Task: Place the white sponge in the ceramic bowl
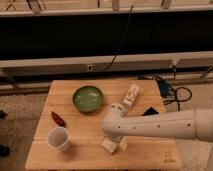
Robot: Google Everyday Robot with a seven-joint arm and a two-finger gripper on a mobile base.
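Observation:
The white sponge (109, 146) lies on the wooden table (85, 155) near its front edge, just below the arm's wrist. The gripper (116, 144) hangs down from the white arm right at the sponge, its fingertips at or around it. The green ceramic bowl (88, 98) stands at the back middle of the table, up and to the left of the gripper, with nothing in it.
A white cup (59, 138) stands at the front left. A small red object (58, 118) lies left of the bowl. A white bottle (131, 95) lies at the back right, next to a black flat object (151, 111). Cables lie on the floor at the right.

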